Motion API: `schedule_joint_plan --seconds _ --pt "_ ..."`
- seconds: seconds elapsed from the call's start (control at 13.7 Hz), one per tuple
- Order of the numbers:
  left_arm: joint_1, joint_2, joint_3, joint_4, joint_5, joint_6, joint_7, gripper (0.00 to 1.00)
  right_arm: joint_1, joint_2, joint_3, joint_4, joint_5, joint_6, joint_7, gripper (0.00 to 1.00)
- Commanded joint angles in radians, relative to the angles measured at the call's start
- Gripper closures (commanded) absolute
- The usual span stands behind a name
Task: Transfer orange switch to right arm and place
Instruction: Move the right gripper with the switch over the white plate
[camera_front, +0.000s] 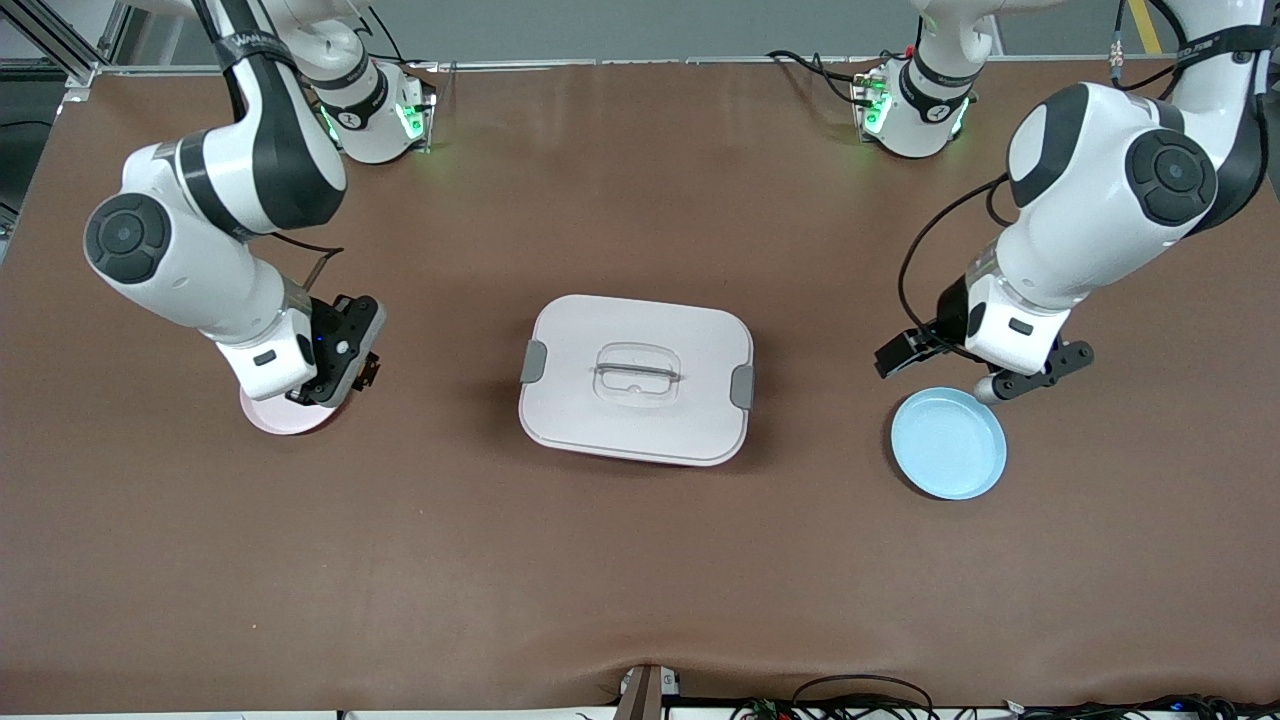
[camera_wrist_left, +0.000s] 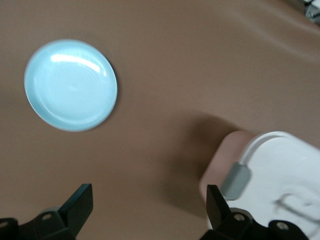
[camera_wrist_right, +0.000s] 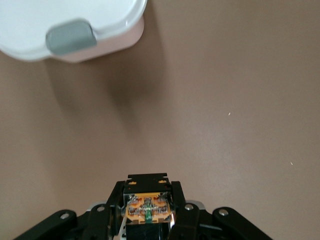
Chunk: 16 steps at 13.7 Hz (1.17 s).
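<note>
The orange switch (camera_wrist_right: 148, 206), a tiny black block with an orange face, sits clamped between the fingers of my right gripper (camera_wrist_right: 148, 200). In the front view this right gripper (camera_front: 362, 372) hangs well above a pink plate (camera_front: 272, 417), toward the right arm's end of the table. The arm hides most of that plate. My left gripper (camera_front: 982, 366) hovers open and empty high above the table. It is beside a light blue plate (camera_front: 948, 443), toward the left arm's end. Its two black fingertips (camera_wrist_left: 80, 202) stand wide apart with only brown table between them.
A white lidded box (camera_front: 636, 378) with grey side clips and a clear handle stands mid-table between the two arms. Its corner shows in the left wrist view (camera_wrist_left: 280, 175) and the right wrist view (camera_wrist_right: 65, 25). The blue plate (camera_wrist_left: 70, 85) holds nothing.
</note>
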Motion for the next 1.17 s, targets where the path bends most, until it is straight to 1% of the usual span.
schedule_joint_plan --seconds 0.0,0.15,0.29,0.36,0.51,0.66,0.8,0.95,1.09 --pt "0.035 -0.021 -0.008 -0.017 0.041 -0.006 0.190 0.00 -0.041 -0.015 0.016 -0.065 -0.042 0.049 -0.104 1.00" --pt "0.073 -0.021 -0.011 -0.017 0.041 -0.006 0.217 0.00 -0.074 -0.020 0.016 -0.124 -0.044 0.103 -0.167 1.00" --pt "0.122 -0.024 -0.011 -0.013 0.038 -0.012 0.337 0.00 -0.084 -0.026 0.014 -0.169 -0.048 0.138 -0.212 1.00" --pt "0.151 -0.023 -0.011 -0.001 0.030 -0.012 0.391 0.00 -0.091 -0.029 0.014 -0.200 -0.067 0.172 -0.217 1.00" --pt "0.174 -0.038 -0.007 0.015 0.032 -0.012 0.398 0.00 -0.101 -0.038 0.016 -0.255 -0.100 0.217 -0.218 1.00" --pt "0.243 -0.065 -0.019 0.018 0.023 -0.014 0.421 0.00 -0.119 -0.044 0.016 -0.296 -0.159 0.247 -0.218 1.00" --pt "0.250 -0.101 -0.019 0.016 0.006 -0.014 0.422 0.00 -0.142 -0.047 0.016 -0.351 -0.183 0.316 -0.235 1.00" --pt "0.250 -0.124 -0.014 0.018 0.006 -0.015 0.424 0.00 -0.179 -0.044 0.016 -0.411 -0.183 0.417 -0.286 1.00" --pt "0.250 -0.130 -0.014 0.018 0.012 -0.015 0.424 0.00 -0.202 -0.040 0.016 -0.441 -0.185 0.476 -0.319 1.00"
